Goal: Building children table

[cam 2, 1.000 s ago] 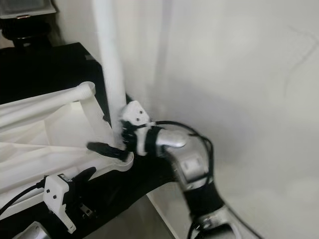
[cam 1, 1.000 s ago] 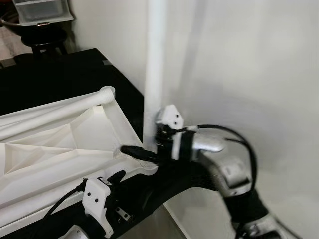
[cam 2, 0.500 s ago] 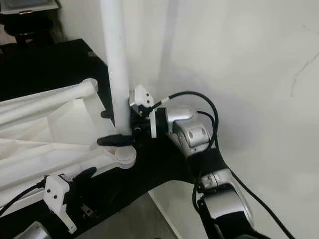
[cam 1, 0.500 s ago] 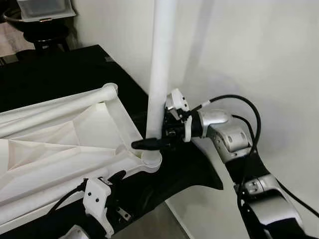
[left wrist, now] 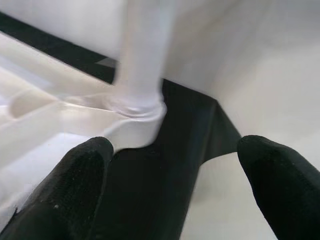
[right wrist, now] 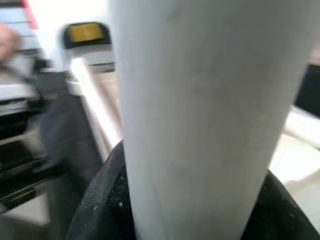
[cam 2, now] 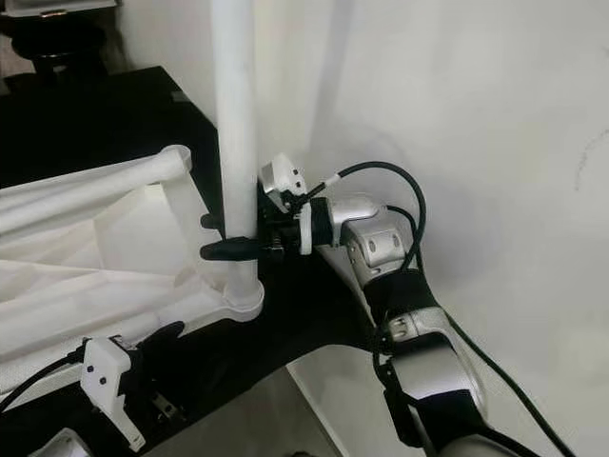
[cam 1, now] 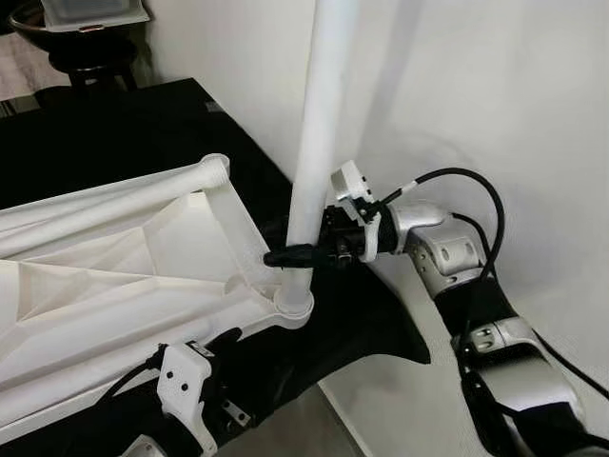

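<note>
Step in hand: seating a leg. My right gripper (cam 1: 290, 254) is clamped on the white table leg (cam 1: 315, 143), upright at frame centre in the corner socket (cam 1: 293, 307) of the inverted tabletop (cam 1: 105, 276). My left gripper (left wrist: 175, 185), fingers apart, hovers lower left. Next: press or twist the leg home, I judge.

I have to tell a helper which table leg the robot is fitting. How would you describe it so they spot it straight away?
On the black surface lies an upturned white tabletop. At its corner nearest the white wall, the leg stands upright in a round socket, the right gripper clamped around it; two other legs lie flat, one along the tabletop's far edge and one along its near edge.
</note>
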Controlling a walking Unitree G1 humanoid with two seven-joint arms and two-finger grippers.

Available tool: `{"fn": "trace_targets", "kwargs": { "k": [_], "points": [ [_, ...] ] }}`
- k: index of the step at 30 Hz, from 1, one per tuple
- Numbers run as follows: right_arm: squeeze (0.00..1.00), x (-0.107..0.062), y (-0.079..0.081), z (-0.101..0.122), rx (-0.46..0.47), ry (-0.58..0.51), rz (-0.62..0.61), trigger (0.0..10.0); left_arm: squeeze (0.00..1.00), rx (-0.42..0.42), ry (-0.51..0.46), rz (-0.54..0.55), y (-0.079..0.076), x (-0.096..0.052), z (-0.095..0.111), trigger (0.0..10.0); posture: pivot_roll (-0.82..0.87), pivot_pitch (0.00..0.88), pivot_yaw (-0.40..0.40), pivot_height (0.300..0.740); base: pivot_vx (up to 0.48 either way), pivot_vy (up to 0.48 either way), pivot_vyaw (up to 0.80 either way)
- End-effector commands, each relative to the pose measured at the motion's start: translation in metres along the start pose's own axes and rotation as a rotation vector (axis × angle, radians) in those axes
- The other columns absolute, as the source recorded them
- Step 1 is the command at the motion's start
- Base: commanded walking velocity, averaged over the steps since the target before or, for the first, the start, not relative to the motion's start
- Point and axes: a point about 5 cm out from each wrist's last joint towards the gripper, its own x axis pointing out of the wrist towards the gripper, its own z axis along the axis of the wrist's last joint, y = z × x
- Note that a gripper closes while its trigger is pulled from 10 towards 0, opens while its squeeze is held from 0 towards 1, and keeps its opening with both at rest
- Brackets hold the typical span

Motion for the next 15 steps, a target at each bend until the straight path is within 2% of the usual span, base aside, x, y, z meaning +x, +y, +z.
{"fn": "trace_targets", "kwargs": {
  "k": [1,2,3,4,5,6,7,8,9,10,11,14,15],
  "points": [
    [0.0,0.006,-0.002,-0.024,0.021,0.084,-0.262,0.0,0.0,-0.009,0.004,-0.007,-0.003,-0.001,0.001,10.0,-0.18,0.166,-0.102,0.74,0.0,0.0,0.0],
    [0.0,0.012,-0.005,-0.029,0.047,0.072,-0.543,0.0,0.0,-0.008,0.004,-0.007,-0.003,-0.002,0.001,10.0,-0.18,0.166,-0.105,0.74,0.0,0.0,0.0],
    [0.0,0.012,-0.005,-0.029,0.047,0.072,-0.543,0.0,0.0,-0.008,0.004,-0.007,-0.003,-0.002,0.001,10.0,-0.18,0.166,-0.105,0.74,0.0,0.0,0.0],
    [0.0,0.017,0.017,-0.044,0.133,0.102,-0.756,0.0,0.0,-0.007,0.003,-0.004,-0.002,-0.002,0.002,10.0,-0.2,0.175,-0.095,0.74,0.0,0.0,0.0],
    [0.0,0.017,0.017,-0.044,0.133,0.102,-0.756,0.0,0.0,-0.007,0.003,-0.004,-0.002,-0.002,0.002,10.0,-0.2,0.175,-0.095,0.74,0.0,0.0,0.0],
    [0.0,0.025,0.039,-0.047,0.198,0.07,-0.821,0.0,0.0,-0.006,0.001,-0.002,-0.001,-0.002,0.003,10.0,-0.2,0.182,-0.082,0.74,0.0,0.0,0.0],
    [0.0,0.028,0.057,-0.046,0.175,0.072,-0.842,0.0,0.0,-0.005,0.001,-0.001,0.001,-0.002,0.003,10.0,-0.22,0.184,-0.081,0.74,0.0,0.0,0.0],
    [0.0,0.028,0.057,-0.046,0.175,0.072,-0.842,0.0,0.0,-0.005,0.001,-0.001,0.001,-0.002,0.003,10.0,-0.22,0.184,-0.081,0.74,0.0,0.0,0.0],
    [0.0,0.036,0.069,-0.045,0.209,0.05,-0.786,0.0,0.0,-0.005,0.001,-0.001,0.002,-0.001,0.003,10.0,-0.23,0.169,-0.068,0.74,0.0,0.0,0.0],
    [0.0,0.042,0.07,-0.042,0.191,0.032,-0.71,0.0,0.0,-0.004,0.002,-0.009,0.003,0.0,0.002,10.0,-0.22,0.169,-0.073,0.74,0.0,0.0,0.0],
    [0.0,0.042,0.07,-0.042,0.191,0.032,-0.71,0.0,0.0,-0.004,0.002,-0.009,0.003,0.0,0.002,10.0,-0.22,0.169,-0.073,0.74,0.0,0.0,0.0],
    [0.0,0.053,0.071,-0.031,0.182,-0.014,-0.57,0.0,0.0,-0.002,0.004,-0.016,0.006,0.002,0.002,10.0,-0.23,0.159,-0.071,0.74,0.0,0.0,0.0],
    [0.0,0.055,0.071,-0.026,0.179,-0.026,-0.555,8.4,0.0,-0.001,0.004,-0.01,0.006,0.001,0.001,10.0,-0.23,0.159,-0.071,0.74,0.0,0.0,0.0]
  ]
}}
